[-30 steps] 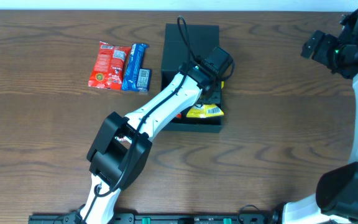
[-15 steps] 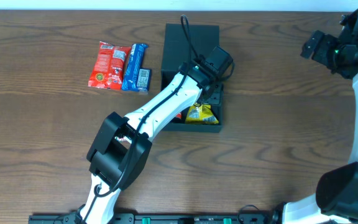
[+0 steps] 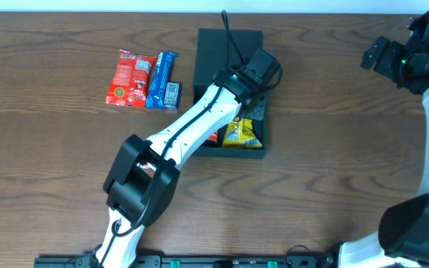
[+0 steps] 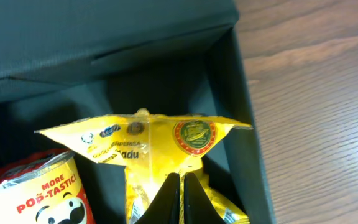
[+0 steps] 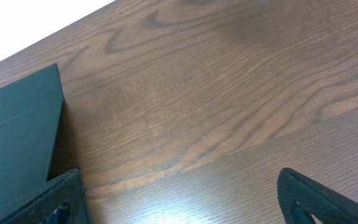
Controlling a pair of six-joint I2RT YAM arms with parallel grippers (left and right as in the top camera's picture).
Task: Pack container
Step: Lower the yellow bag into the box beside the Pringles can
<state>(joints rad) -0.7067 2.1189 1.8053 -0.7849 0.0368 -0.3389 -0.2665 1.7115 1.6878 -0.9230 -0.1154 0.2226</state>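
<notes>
Inside the container [image 3: 211, 52] sit yellow packet [image 4: 148, 140], red snack [image 4: 39, 193].

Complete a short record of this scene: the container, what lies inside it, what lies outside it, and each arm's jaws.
container: matte black, shallow square box, lid open
inside: yellow foil snack packet; red POP-TASTIC snack pack
outside, on brown wooden table: flat red foil packet, blue foil packet, side by side
left jaws: shut, over the yellow packet
right jaws: open, over the table, right of the container
</notes>
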